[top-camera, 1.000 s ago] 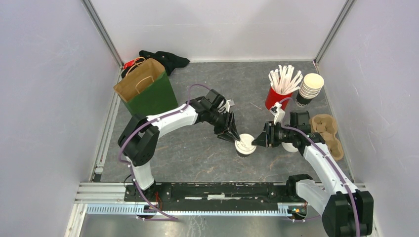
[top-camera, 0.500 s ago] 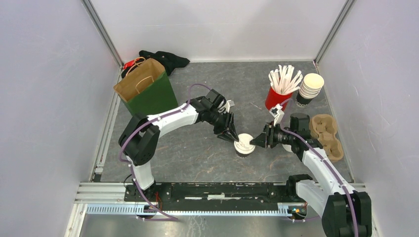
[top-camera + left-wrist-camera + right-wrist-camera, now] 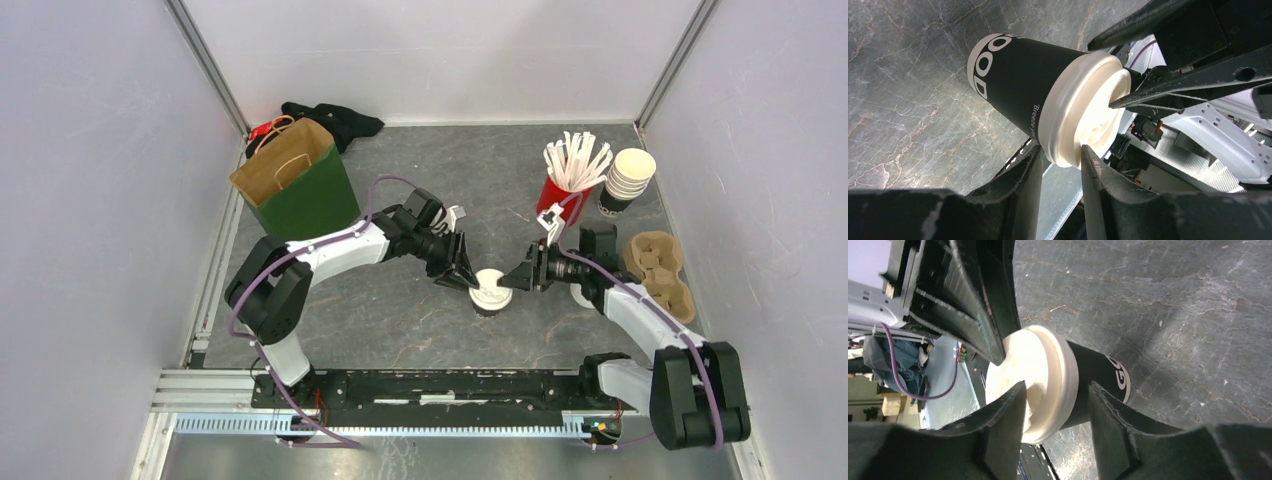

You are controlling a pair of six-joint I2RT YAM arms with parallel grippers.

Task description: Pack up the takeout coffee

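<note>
Top external: capped cup [image 3: 491, 296] at bench middle, left pincer [image 3: 467, 283] and right pincer [image 3: 516, 281] astride lid [image 3: 1090, 115]. I cannot tell if either grips. Risk: opposing pulls pop lid, tip cup.

From here the lidded dark cup [image 3: 1018, 85] reads "OOD" in big white letters near its base, with small "Breeze" by its top.

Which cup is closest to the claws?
The white-lidded dark cup, between left gripper and right gripper; the lidless stacked cups stand away at the back right.
</note>
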